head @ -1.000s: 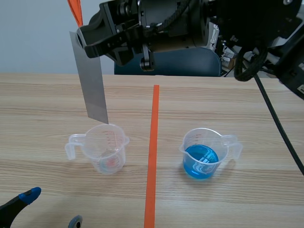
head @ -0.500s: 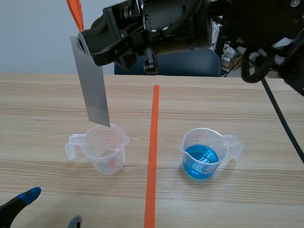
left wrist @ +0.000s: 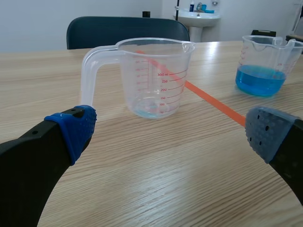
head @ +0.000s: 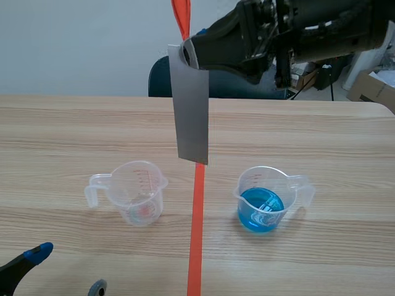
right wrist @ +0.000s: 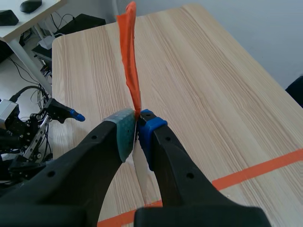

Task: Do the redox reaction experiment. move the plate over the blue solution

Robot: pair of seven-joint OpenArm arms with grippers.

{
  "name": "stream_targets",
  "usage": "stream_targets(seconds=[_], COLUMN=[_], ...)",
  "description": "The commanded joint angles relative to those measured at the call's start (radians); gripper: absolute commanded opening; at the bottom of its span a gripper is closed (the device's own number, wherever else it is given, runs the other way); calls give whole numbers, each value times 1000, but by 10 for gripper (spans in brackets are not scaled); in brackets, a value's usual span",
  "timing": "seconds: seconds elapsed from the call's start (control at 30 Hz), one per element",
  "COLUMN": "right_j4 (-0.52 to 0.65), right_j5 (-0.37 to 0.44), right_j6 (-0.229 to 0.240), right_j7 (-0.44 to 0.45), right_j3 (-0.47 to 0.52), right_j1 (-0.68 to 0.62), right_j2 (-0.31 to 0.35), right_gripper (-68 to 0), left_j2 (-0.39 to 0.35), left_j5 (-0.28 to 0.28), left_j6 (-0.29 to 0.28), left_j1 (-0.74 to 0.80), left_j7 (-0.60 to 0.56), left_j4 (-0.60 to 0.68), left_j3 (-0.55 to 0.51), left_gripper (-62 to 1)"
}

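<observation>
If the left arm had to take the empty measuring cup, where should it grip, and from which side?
Likely the handle, which juts from the empty measuring cup on the side away from the tape line. The open left gripper, low before it, could close across the loop from there, clear of the hanging plate.

the plate (head: 191, 105), pinched in the right gripper (right wrist: 137, 122), hangs over the tape line (head: 195, 234), in the gap between the clear cup (head: 139, 191) and the cup of blue solution (head: 262, 200). the 2 cups stand well apart on bare table (head: 62, 135). the blue cup's mouth faces up, uncovered, its handle pointing away from the line. the left gripper (left wrist: 170, 135) sits low at the near edge, fingers spread wide, the clear cup ahead of it.
</observation>
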Motion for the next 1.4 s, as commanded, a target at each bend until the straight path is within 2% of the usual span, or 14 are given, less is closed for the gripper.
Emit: stream_targets(seconds=[0.0, 0.1, 0.3, 0.37, 0.43, 0.53, 0.63, 0.7, 0.87, 0.93, 1.03, 1.17, 1.27, 1.37], right_j4=[10, 10, 9, 9, 9, 9, 9, 5, -5, -6, -10, -23, -36, -47], right_j5=[39, 90, 96, 96, 89, 4, -116, -172, -261, -284, -311, -312, -311, -303], right_j6=[27, 89, 185, 202, 204, 204, 204, 204, 200, 200, 195, 192, 192, 183], right_j7=[34, 65, 171, 202, 234, 328, 436, 493, 642, 703, 783, 816, 830, 829], right_j3=[15, 15, 15, 14, 14, 14, 14, 14, 14, 14, 14, 14, 14, 14], right_j1=[26, 25, 20, 20, 14, -16, -70, -109, -182, -203, -229, -260, -280, -286], right_j2=[54, 151, 324, 371, 414, 460, 482, 489, 522, 538, 554, 553, 553, 552], right_gripper=[-669, -669, -669, -669, -669, -669, -669, -669, -669, -669, -669, -669, -669, -669], left_j2=[-11, -24, -64, -92, -127, -198, -285, -346, -499, -561, -649, -748, -796, -820], left_j5=[1, 0, -2, -31, -86, -156, -209, -264, -425, -472, -498, -509, -547, -555], left_j6=[-2, 13, 13, 13, 13, 13, 13, 13, 13, 13, 13, 14, 32, 71], left_j1=[6, 5, 9, 25, 53, 108, 174, 222, 345, 393, 465, 557, 601, 611], left_j7=[-23, -22, -54, -66, -68, -68, -68, -68, -68, -68, -68, -68, -68, -68], left_j4=[10, 10, 13, 30, 63, 142, 235, 294, 438, 498, 579, 670, 716, 731], left_j3=[-5, -5, -5, -5, -5, -5, -5, -5, -5, -5, -5, -5, -6, -7], left_gripper=[14, 14, 14, 14, 14, 14, 14, 14, 14, 14, 14, 14, 14, 14])
